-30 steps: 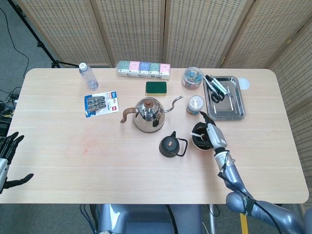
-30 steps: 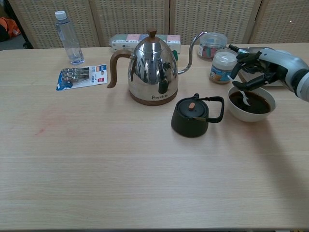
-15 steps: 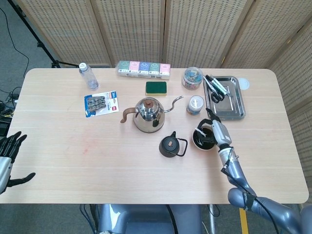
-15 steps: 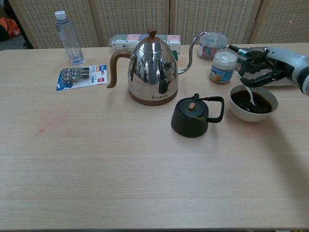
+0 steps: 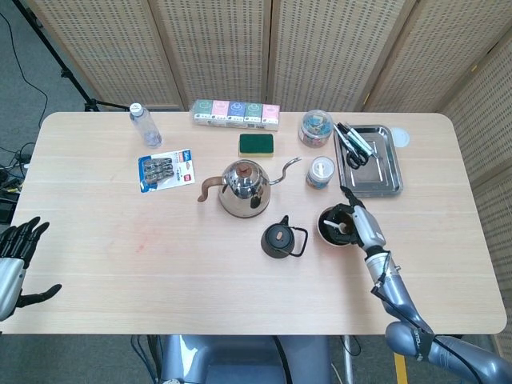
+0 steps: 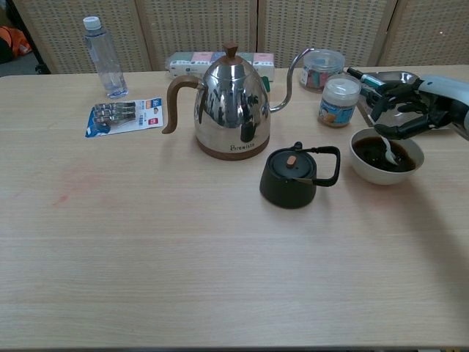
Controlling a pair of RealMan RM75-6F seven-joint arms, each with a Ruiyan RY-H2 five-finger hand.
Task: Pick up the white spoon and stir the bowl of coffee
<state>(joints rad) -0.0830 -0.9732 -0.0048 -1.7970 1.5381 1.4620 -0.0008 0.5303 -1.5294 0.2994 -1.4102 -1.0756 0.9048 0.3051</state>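
Now the right hand [image 6: 410, 110] holds the spoon [image 6: 387, 150] in the bowl [image 6: 386, 155].
Its fingers pinch the white handle, and the spoon's tip dips into the coffee; the bowl sits right of the black teapot [image 6: 293, 177]. Over the table's left edge, the left hand [image 5: 14, 260] hangs empty, fingers apart.

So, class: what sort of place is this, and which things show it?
Probably a staged test room, not a kitchen: folding screens behind, a light stand and cables on the floor, and assorted props on one wooden table.
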